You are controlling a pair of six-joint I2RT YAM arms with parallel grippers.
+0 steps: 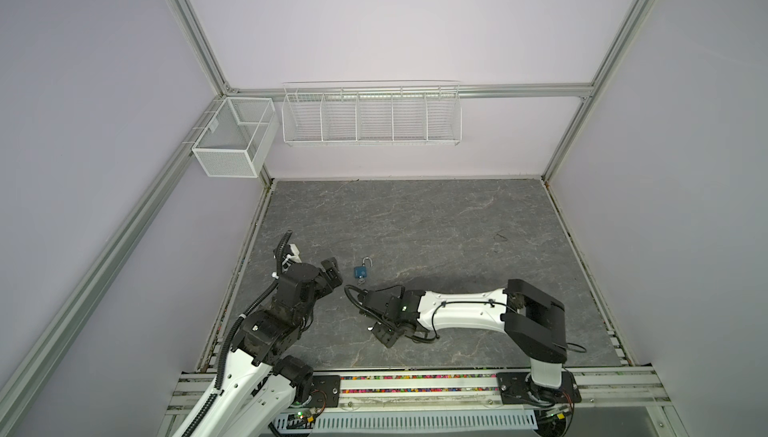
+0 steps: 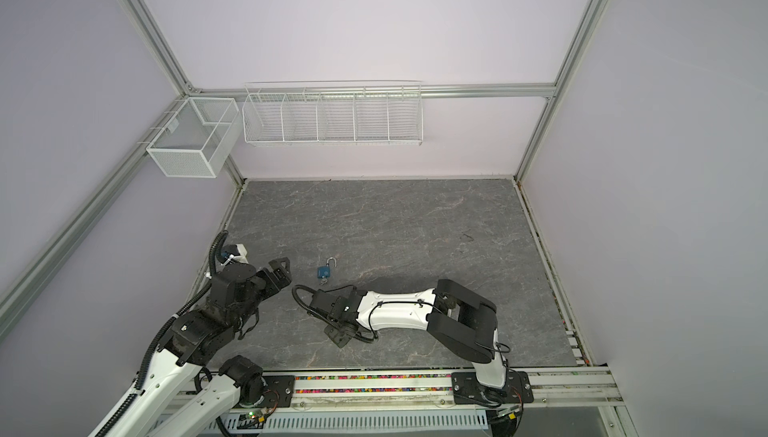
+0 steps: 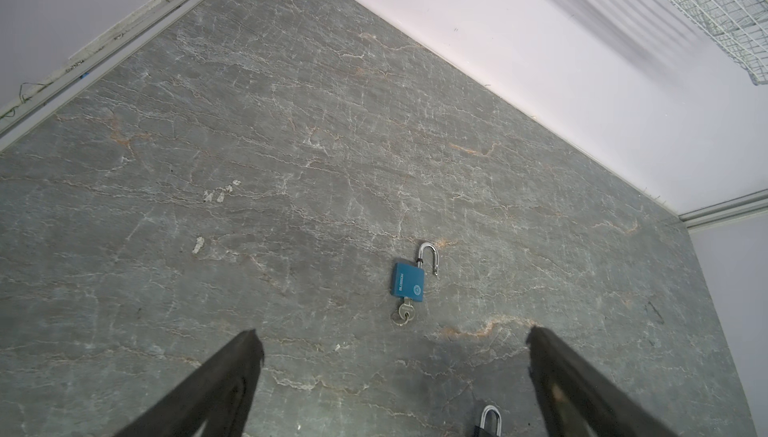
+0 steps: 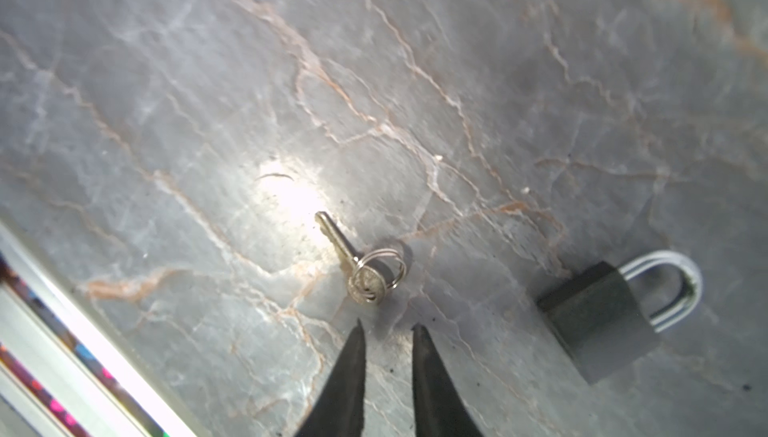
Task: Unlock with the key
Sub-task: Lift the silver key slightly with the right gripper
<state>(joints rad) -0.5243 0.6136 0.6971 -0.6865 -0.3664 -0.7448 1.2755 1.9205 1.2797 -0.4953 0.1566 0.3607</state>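
A loose brass key (image 4: pixel 361 273) on a split ring lies flat on the grey stone table (image 4: pixel 415 82). A dark grey padlock (image 4: pixel 602 318) with its shackle down lies beside it, apart from it. My right gripper (image 4: pixel 387 326) hovers just short of the key's head, narrowly open, with nothing between its fingers. In both top views the right gripper (image 1: pixel 384 334) points down under its forearm. A blue padlock (image 3: pixel 408 282) lies farther out, shackle swung open, with another key (image 3: pixel 405 313) in its base. My left gripper (image 3: pixel 392 339) is wide open and empty, short of the blue padlock (image 1: pixel 361 271).
White wire baskets (image 1: pixel 372 117) hang on the back wall and a mesh bin on the left wall, well above the table. The metal rail (image 1: pixel 415 385) with both arm bases runs along the front edge. Walls close the table at left, back and right.
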